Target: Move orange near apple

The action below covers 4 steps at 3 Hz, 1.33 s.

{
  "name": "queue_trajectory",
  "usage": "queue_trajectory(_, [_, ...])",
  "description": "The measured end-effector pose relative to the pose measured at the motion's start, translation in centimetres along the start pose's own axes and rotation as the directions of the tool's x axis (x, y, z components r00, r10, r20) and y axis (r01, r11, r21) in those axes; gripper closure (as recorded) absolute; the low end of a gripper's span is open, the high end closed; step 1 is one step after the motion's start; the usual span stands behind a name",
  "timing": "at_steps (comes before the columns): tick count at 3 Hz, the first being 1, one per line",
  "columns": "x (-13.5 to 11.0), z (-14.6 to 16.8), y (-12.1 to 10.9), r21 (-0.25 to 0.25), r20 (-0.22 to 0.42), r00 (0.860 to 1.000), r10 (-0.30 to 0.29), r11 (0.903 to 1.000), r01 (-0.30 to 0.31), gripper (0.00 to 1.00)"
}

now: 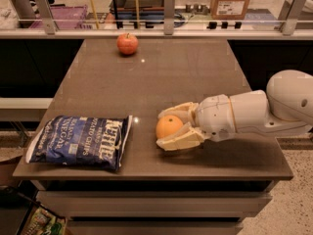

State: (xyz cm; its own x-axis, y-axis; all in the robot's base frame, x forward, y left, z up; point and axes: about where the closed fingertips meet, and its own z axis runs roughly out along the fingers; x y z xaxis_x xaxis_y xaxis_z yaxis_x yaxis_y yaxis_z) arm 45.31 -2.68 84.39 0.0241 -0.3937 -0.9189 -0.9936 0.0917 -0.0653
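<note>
— Where is the orange [168, 126]?

— Near the front of the worktop [161, 77]. The claw [164, 129] is squeezed around it, one finger on each side.

— And the apple [127, 44]?

— Way at the back edge, well apart from the orange (it has a little stem on top).

— So what makes this step go well?

— Hold tight but not too hard. Lift the orange a bit so it cannot roll, then carry it straight back. The bag of chips [80, 141] lies at the front too, not on the way to the apple.
</note>
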Motion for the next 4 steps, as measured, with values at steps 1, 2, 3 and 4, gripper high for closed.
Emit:
queue_trajectory(1, [-0.1,0.1,0.1,-0.002,0.0,1.0,-0.002,1.0,0.002,1.0])
queue_trajectory(2, [-2.1,-0.5,-1.1,0.041,-0.021,1.0,-0.009,0.9991,0.01,1.0])
queue_trajectory(3, [-4.5,-1.4,-2.8,0.111,-0.05,0.999,-0.014,0.9937,0.02,1.0])
queue_trajectory(4, [-6.8,-2.3,-5.1,0.185,-0.067,0.998,-0.022,0.9822,0.034,1.0])
